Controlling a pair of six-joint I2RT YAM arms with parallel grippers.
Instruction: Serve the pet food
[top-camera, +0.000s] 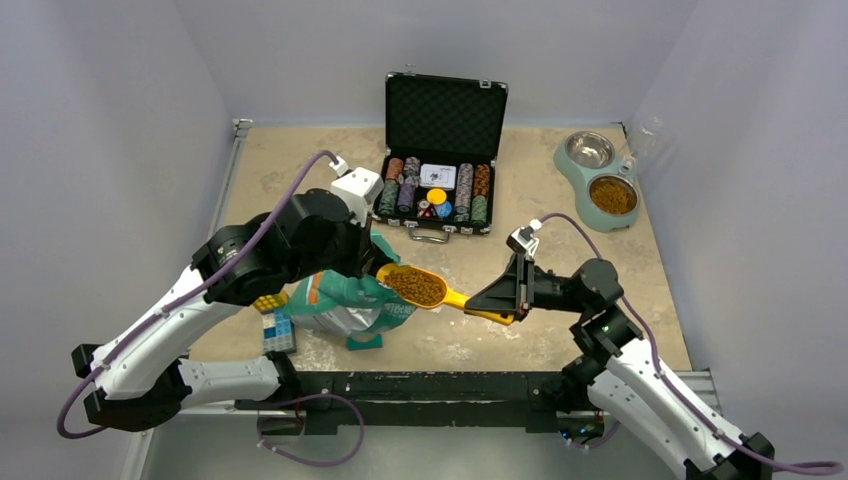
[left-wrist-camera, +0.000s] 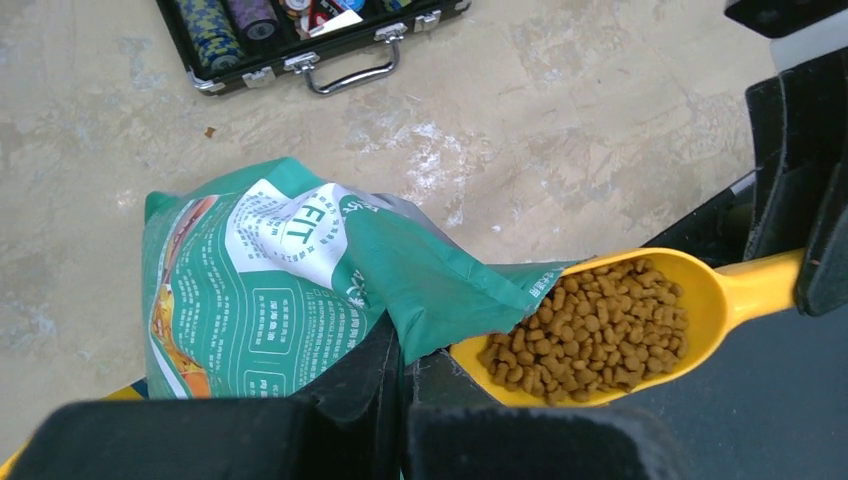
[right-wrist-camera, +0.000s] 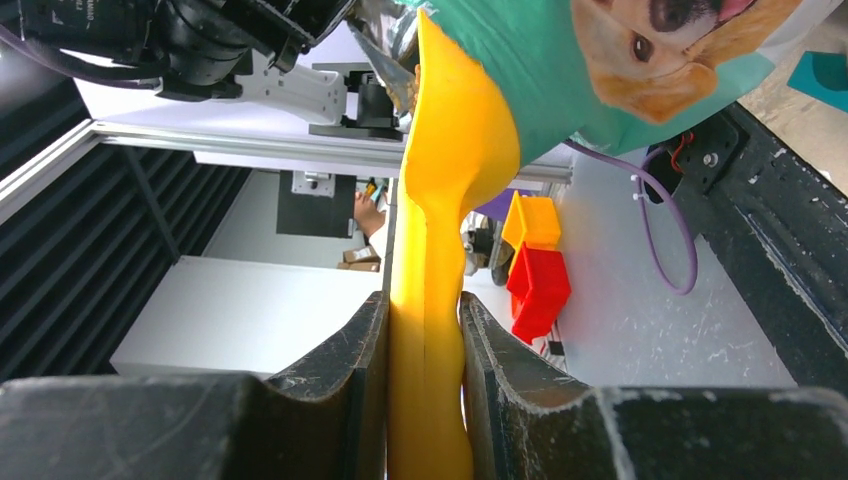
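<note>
The teal-green pet food bag (top-camera: 345, 300) stands at the table's front left; it also shows in the left wrist view (left-wrist-camera: 270, 290) and its dog picture in the right wrist view (right-wrist-camera: 640, 60). My left gripper (left-wrist-camera: 405, 350) is shut on the bag's top edge. My right gripper (right-wrist-camera: 422, 330) is shut on the handle of a yellow scoop (top-camera: 425, 287). The scoop is heaped with brown kibble (left-wrist-camera: 600, 325) and sits at the bag's mouth, level. A green double pet bowl (top-camera: 598, 178) stands far right; its near dish holds kibble, its far dish is bare steel.
An open black case of poker chips (top-camera: 440, 190) stands at the back middle. A small blue-and-white box (top-camera: 279, 332) and a yellow item lie by the bag at the front left edge. The black table rail (top-camera: 440, 385) runs along the front.
</note>
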